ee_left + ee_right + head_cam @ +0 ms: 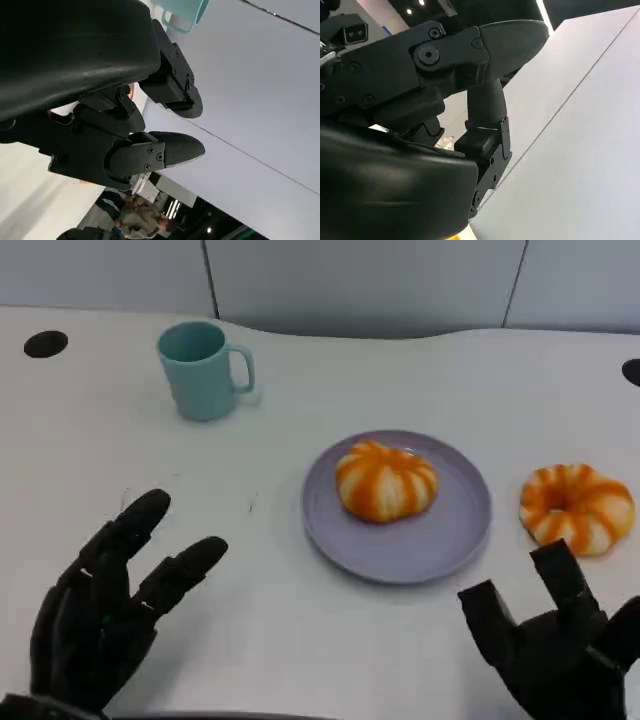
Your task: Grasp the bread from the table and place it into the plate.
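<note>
Nothing is held by the left hand [105, 615] or the right hand [555, 645] — left fingers spread, right fingers closed, apparently above the table [100, 460]. One bread [577, 508] lies just beyond the right hand (beside the plate [450, 530]); another bread [385, 480] is seen on it — a teal mug [203, 370] farther off.

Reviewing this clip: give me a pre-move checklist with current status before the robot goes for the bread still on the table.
1. Bread on table within sight, right of the plate, untouched: ok.
2. Right hand holds nothing, near that bread: ok.
3. Left hand holds nothing, away from the plate: ok.
4. Room on the plate: another bread already sits at its middle, only rim space is bare: not ok.
5. Cup stands far from the path: ok.
6. Contact of the right hand with the table: none.
</note>
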Robot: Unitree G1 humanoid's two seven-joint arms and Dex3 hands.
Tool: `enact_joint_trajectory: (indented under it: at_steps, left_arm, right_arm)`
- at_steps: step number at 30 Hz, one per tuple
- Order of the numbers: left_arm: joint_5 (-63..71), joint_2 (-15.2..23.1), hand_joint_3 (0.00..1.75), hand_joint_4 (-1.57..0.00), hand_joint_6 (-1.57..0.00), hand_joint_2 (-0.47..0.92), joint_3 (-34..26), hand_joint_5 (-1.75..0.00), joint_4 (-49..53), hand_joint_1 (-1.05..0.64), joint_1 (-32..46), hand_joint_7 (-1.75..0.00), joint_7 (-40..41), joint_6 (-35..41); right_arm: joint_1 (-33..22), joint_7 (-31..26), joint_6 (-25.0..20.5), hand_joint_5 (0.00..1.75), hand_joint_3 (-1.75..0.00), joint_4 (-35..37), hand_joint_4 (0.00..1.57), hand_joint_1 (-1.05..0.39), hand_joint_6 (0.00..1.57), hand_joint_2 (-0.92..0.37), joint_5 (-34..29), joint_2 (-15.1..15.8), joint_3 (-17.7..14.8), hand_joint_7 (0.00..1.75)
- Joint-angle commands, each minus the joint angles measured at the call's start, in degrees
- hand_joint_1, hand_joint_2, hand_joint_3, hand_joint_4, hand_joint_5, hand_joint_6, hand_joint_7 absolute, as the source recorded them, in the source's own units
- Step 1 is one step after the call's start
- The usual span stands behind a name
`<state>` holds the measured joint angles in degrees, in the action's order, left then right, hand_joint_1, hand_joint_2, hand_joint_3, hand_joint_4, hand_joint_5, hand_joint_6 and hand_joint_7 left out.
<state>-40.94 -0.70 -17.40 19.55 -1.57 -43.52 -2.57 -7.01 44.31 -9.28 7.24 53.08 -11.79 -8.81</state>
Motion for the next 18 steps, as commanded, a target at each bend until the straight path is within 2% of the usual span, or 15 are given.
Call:
enact_joint_trajectory:
  at_steps: [1, 18]
  left_arm:
    - [0.68, 0.34, 0.56, -0.65, -0.72, 0.92, 0.45, -0.46, -0.91, -0.61, 0.70, -0.03, -0.45, 0.73]
    - [1.81, -1.57, 0.56, -0.65, -0.75, 0.92, 0.56, -0.52, -2.14, -0.60, 1.13, -0.03, 1.24, 0.58]
  right_arm:
    - [-0.69, -0.95, 0.74, 1.75, -0.18, -0.98, 0.92, -0.62, 0.68, -0.92, -0.31, -2.14, -0.12, 1.75]
    - [0.32, -1.08, -0.16, 1.75, -0.16, -0.69, 0.93, -0.62, 0.70, -0.92, 0.51, -0.90, -0.66, 1.75]
